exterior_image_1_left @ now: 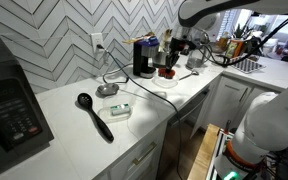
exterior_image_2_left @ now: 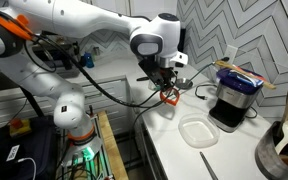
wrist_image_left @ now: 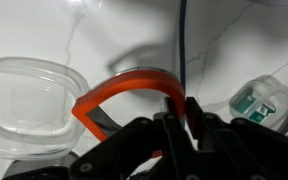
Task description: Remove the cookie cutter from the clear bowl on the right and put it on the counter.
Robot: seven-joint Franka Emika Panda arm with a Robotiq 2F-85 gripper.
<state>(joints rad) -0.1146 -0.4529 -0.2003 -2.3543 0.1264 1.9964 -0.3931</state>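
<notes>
Since my gripper (wrist_image_left: 184, 118) is clenched on the cookie cutter (wrist_image_left: 134, 80), I can read the piece straight off my own fingertips: a thin orange-red band bent into an open loop, pinched across one wall at its right-hand end, the rest arching up and away to the left of my jaws. I judge it very light and somewhat springy. A hard squeeze would likely flex the wall, and so smooth a band could slip or swivel between my pads, so a modest hold across its flat faces looks right. Just left of my jaws and a little beyond sits the clear bowl (wrist_image_left: 24, 100); the part I see holds nothing. Off to the right is a white-green container (wrist_image_left: 264, 100). Beyond them all spreads the white counter (wrist_image_left: 44, 30) — whether the cutter's low edge touches it, I cannot tell.
</notes>
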